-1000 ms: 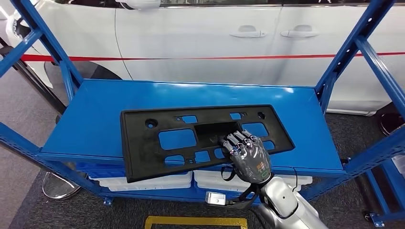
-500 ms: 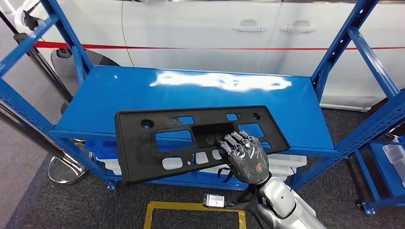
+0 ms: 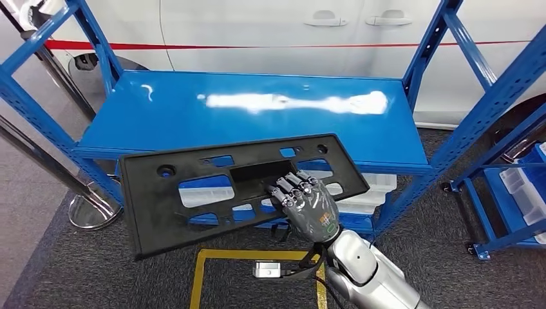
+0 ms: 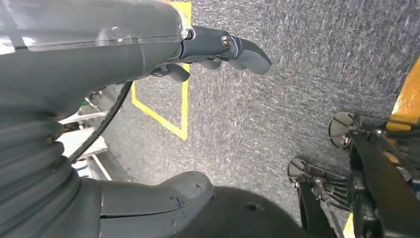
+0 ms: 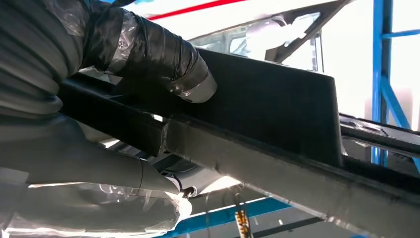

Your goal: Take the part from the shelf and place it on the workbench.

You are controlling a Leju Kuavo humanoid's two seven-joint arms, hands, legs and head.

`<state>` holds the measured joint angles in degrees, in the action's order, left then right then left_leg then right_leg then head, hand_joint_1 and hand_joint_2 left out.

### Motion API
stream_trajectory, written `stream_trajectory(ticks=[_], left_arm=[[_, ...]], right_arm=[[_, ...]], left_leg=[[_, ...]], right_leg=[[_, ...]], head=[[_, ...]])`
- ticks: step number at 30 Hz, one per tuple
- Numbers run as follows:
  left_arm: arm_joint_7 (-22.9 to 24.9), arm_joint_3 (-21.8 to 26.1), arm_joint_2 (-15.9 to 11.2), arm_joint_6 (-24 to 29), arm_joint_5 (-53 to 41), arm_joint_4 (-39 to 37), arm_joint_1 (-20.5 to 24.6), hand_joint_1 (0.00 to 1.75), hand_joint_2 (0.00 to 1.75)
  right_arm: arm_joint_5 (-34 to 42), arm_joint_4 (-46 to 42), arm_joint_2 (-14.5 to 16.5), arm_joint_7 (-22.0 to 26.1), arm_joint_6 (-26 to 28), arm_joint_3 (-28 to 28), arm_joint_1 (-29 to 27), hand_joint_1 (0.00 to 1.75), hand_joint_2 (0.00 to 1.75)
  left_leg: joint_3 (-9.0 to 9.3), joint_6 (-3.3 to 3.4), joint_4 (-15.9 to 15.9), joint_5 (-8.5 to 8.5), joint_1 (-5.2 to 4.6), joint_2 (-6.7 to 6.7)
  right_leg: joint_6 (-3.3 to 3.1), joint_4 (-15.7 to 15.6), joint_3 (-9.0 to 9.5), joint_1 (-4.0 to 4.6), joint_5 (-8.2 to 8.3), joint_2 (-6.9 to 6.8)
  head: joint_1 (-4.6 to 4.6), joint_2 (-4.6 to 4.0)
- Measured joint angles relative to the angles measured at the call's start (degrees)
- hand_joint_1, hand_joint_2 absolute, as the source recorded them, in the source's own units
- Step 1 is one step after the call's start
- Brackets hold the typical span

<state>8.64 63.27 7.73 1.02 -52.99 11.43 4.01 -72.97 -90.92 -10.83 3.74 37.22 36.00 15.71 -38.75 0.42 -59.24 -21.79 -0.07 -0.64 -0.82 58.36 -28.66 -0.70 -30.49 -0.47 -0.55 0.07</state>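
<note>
Now, right hand: grips black plastic panel (fingers at its central recess), off the blue shelf.
Left hand: fingers apart, holding nothing.

A white car body behind a red barrier belt spans the top of the frame. Dark grey carpet covers the floor, with yellow floor marking at bottom centre. A chrome stanchion base stands at left.
</note>
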Motion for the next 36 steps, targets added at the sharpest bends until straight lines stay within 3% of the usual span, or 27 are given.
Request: stream_trajectory(ticks=[2,4,5,6,7,9,11,12,13,15,16,19,20,21,22,24,26,27,29,30,31,32,34,35,36], left_arm=[[0.1,0.2,-0.5,0.0,0.0,0.0,-0.1,0.00,1.75],[0.1,0.4,-0.7,0.0,-0.2,0.0,-0.3,0.00,1.75],[0.1,0.5,-0.8,-0.1,-0.3,0.0,-0.4,0.00,1.75],[0.1,0.5,-0.8,-0.1,-0.3,0.0,-0.4,0.00,1.75],[0.1,0.5,-0.9,-0.1,-0.4,0.0,-0.4,0.00,1.75],[0.1,0.5,-1.0,-0.1,-0.4,0.0,-0.3,0.00,1.75],[0.1,0.5,-1.2,-0.2,-0.5,0.0,-0.2,0.00,1.75],[0.1,0.5,-1.2,-0.2,-0.5,0.0,-0.1,0.00,1.75],[0.0,0.5,-1.3,-0.2,-0.5,0.0,-0.1,0.00,1.75],[0.0,0.5,-1.3,-0.2,-0.6,0.0,-0.1,0.00,1.75],[0.0,0.5,-1.3,-0.2,-0.7,0.0,-0.1,0.00,1.75],[0.1,0.5,-1.3,-0.2,-1.0,0.0,-0.2,0.00,1.75],[0.1,0.5,-1.3,-0.2,-1.0,0.0,-0.2,0.00,1.75],[0.1,0.5,-1.3,-0.2,-1.1,0.0,-0.2,0.00,1.75],[0.1,0.5,-1.3,-0.2,-1.1,0.0,-0.3,0.00,1.75],[0.1,0.5,-1.1,-0.1,-1.4,0.0,-0.3,0.00,1.75],[0.0,0.5,-0.9,0.1,-1.7,0.0,-0.4,0.00,1.75],[-0.2,0.5,-0.7,0.2,-1.9,0.0,-0.4,0.00,1.75],[-0.4,0.5,-0.5,0.4,-2.1,0.0,-0.6,0.00,1.75],[-0.5,0.5,-0.5,0.5,-2.2,0.0,-0.7,0.00,1.75],[-0.6,0.5,-0.4,0.6,-2.2,0.0,-0.7,0.00,1.75],[-0.6,0.5,-0.4,0.7,-2.2,0.0,-0.8,0.00,1.75],[-0.6,0.5,-0.2,0.7,-2.2,0.0,-0.9,0.00,1.75],[-0.6,0.5,-0.2,0.7,-2.2,0.0,-0.9,0.00,1.75],[-0.6,0.5,-0.2,0.7,-2.2,0.0,-0.9,0.00,1.75]], right_arm=[[0.0,1.0,0.7,-0.1,0.1,0.9,0.5,1.75,1.75],[0.1,1.6,1.1,-0.1,0.1,1.5,1.0,1.75,1.75],[0.2,1.8,1.3,-0.2,0.1,1.7,1.2,1.75,1.75],[0.3,2.1,1.4,-0.2,0.1,1.9,1.3,1.75,1.75],[0.4,2.3,1.4,-0.2,0.1,2.1,1.3,1.75,1.75],[0.4,2.6,1.5,-0.2,0.0,2.3,1.5,1.75,1.75],[0.4,2.8,1.7,-0.2,-0.1,2.5,1.9,1.75,1.75],[0.5,2.9,1.9,-0.3,-0.3,2.5,2.1,1.75,1.75],[0.7,3.0,2.0,-0.3,-0.7,2.6,2.4,1.75,1.75],[1.1,3.2,2.1,-0.4,-1.6,2.7,2.7,1.75,1.75],[1.3,3.4,2.1,-0.4,-1.9,2.7,2.9,1.75,1.75],[1.6,3.8,2.1,-0.4,-2.2,2.8,3.2,1.75,1.75],[1.6,4.0,2.1,-0.4,-2.2,2.8,3.2,1.75,1.75],[1.7,4.1,2.1,-0.6,-2.2,2.8,3.3,1.75,1.75],[1.8,4.2,2.1,-0.7,-2.3,2.8,3.3,1.75,1.75],[2.3,4.3,2.1,-1.2,-2.5,2.8,3.3,1.75,1.75],[2.8,3.8,1.9,-1.6,-2.7,2.8,3.3,1.75,1.75],[3.0,3.4,1.6,-1.8,-2.8,2.7,3.2,1.75,1.75],[3.3,2.8,1.0,-1.9,-3.0,2.4,3.0,1.75,1.75],[3.5,2.6,0.7,-2.0,-3.2,2.3,2.9,1.75,1.75],[3.6,2.4,0.5,-2.0,-3.3,2.2,2.8,1.75,1.75],[3.7,2.2,0.3,-2.0,-3.5,2.2,2.6,1.75,1.75],[3.9,1.8,0.2,-2.1,-3.9,2.0,2.4,1.75,1.75],[3.9,1.7,0.1,-2.1,-4.0,2.0,2.3,1.75,1.75],[3.9,1.6,0.1,-2.1,-4.1,1.9,2.2,1.75,1.75]], left_leg=[[-1.33,-0.67,-3.8,-4.88,0.28,0.23],[-2.69,-1.24,-10.7,-10.53,0.47,0.27],[-2.88,-1.42,-13.7,-11.47,0.54,0.27],[-2.53,-1.52,-15.5,-11.02,0.59,0.27],[-1.31,-1.51,-15.6,-9.54,0.62,0.27],[3.99,-1.19,-10.2,-7.24,0.64,0.32],[10.34,-0.56,-1.6,-8.24,0.42,0.41],[12.11,-0.24,1.2,-9.05,0.26,0.47],[12.75,0.07,2.7,-9.29,0.10,0.49],[11.99,0.86,3.0,-8.20,0.27,0.34],[11.40,1.37,3.1,-7.48,0.38,0.20],[8.84,2.33,3.0,-5.21,0.36,-0.07],[7.81,2.36,2.9,-4.46,0.31,-0.08],[6.71,2.32,2.6,-3.78,0.28,-0.09],[5.58,2.23,2.3,-3.18,0.27,-0.08],[3.53,1.92,1.4,-2.22,0.27,-0.06],[2.20,1.43,0.5,-1.51,0.11,-0.01],[1.87,1.12,0.3,-1.11,0.07,-0.01],[1.50,0.43,0.4,-0.07,0.08,0.00],[1.15,0.09,0.3,-0.22,0.16,0.05],[0.57,-0.26,-0.5,-1.44,0.21,0.11],[-0.21,-0.61,-2.4,-3.74,0.30,0.17],[-1.93,-1.24,-9.0,-9.69,0.60,0.19],[-2.41,-1.50,-12.6,-11.36,0.71,0.19],[-2.33,-1.68,-15.0,-11.57,0.78,0.19]], right_leg=[[-0.81,-0.1,-1.45,-0.17,1.50,-0.40],[-1.18,0.0,-3.31,-0.07,2.99,-0.47],[-1.19,0.1,-4.33,-0.02,3.72,-0.49],[-1.12,0.3,-5.35,0.01,4.41,-0.52],[-1.00,0.4,-6.40,0.02,5.09,-0.55],[-0.68,0.8,-8.21,0.04,6.40,-0.57],[-0.17,1.0,-9.21,0.16,7.57,-0.52],[0.15,1.0,-9.39,0.18,8.16,-0.53],[0.50,0.8,-9.47,0.17,8.77,-0.54],[1.20,0.9,-9.82,0.03,8.69,-0.42],[1.46,1.9,-10.27,-0.01,7.09,-0.29],[1.91,11.0,-12.52,-0.09,-1.61,-0.05],[2.05,14.3,-12.90,-0.11,-2.90,-0.05],[2.15,16.4,-12.70,-0.12,-2.57,-0.05],[2.20,16.8,-11.68,-0.14,-1.07,-0.05],[2.04,12.1,-6.80,-0.15,1.67,-0.05],[1.54,4.2,-1.10,0.05,0.65,-0.03],[1.23,1.7,0.39,0.21,-0.31,-0.01],[0.49,0.2,0.52,0.40,-0.45,0.01],[0.05,0.1,-0.04,0.34,0.22,-0.04],[-0.45,0.0,-0.72,0.21,0.97,-0.10],[-0.87,-0.1,-1.56,0.04,1.79,-0.16],[-1.29,0.0,-3.33,-0.01,3.22,-0.19],[-1.27,0.1,-4.28,0.02,3.89,-0.20],[-1.19,0.3,-5.24,0.03,4.52,-0.22]], head=[[0.02,0.00],[0.03,0.00],[0.04,0.00],[0.04,0.00],[0.03,0.00],[0.04,0.00],[0.04,0.00],[0.03,0.00],[0.03,0.00],[0.02,0.00],[0.01,0.00],[-0.01,0.00],[-0.01,0.00],[-0.01,0.00],[-0.01,0.00],[-0.01,0.00],[0.01,0.00],[0.02,0.00],[0.02,0.00],[0.03,0.00],[0.03,0.00],[0.03,0.00],[0.04,0.00],[0.04,0.00],[0.04,0.00]])
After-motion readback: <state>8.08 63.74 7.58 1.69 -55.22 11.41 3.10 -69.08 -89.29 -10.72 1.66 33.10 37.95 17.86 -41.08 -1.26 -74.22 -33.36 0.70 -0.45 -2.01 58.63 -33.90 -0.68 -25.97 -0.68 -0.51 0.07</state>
